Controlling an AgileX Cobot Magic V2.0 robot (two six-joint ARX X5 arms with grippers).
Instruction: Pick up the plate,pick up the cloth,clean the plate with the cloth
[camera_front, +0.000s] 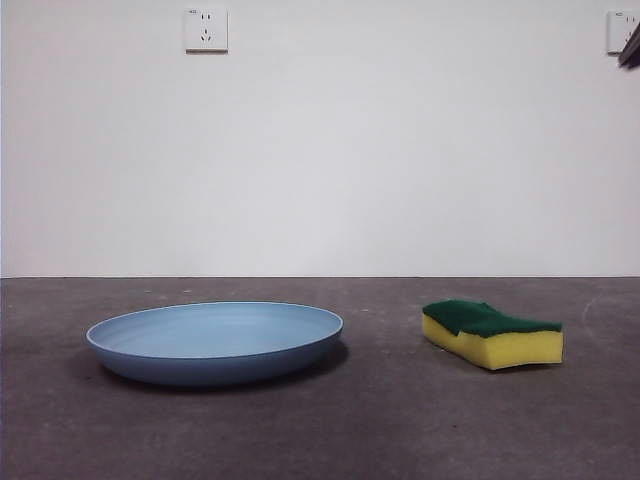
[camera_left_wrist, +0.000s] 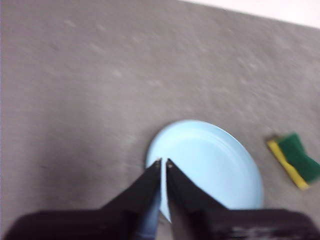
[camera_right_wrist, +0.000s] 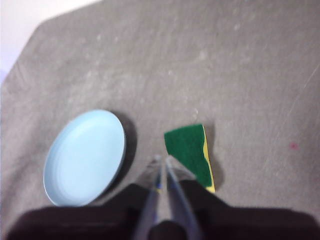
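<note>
front view, plate: the plate (camera_front: 214, 342) sits flat on the grey table (camera_front: 320, 430), left of the cloth (camera_front: 492, 334) and well apart from it; both untouched.
front view, cloth: a yellow sponge with a green scouring top, green side up.
front view, arms: only a dark tip shows at the top right corner; this view cannot say which arm it is, nor how either tool stands.
left wrist view, tool: the left gripper (camera_left_wrist: 163, 161) hangs high over the plate's near rim, jaws almost together with a thin slit between, holding nothing.
left wrist view, extra: shows plate (camera_left_wrist: 207, 167) and cloth (camera_left_wrist: 295, 160) from above, which the front view does not; picture is blurred.
right wrist view, tool: the right gripper (camera_right_wrist: 162, 160) hovers high, just beside the cloth (camera_right_wrist: 192, 150), between it and the plate (camera_right_wrist: 84, 156); jaws narrow, empty.
right wrist view, extra: shows the gap between plate and cloth plainly.
risk, plate: my guess is the low rim gives little to pinch; jaws this narrow would have to widen first, or they would push the plate along.
risk, cloth: soft foam may squash or tilt if caught at a corner.
risk, arms: both working near each other could collide.
</note>
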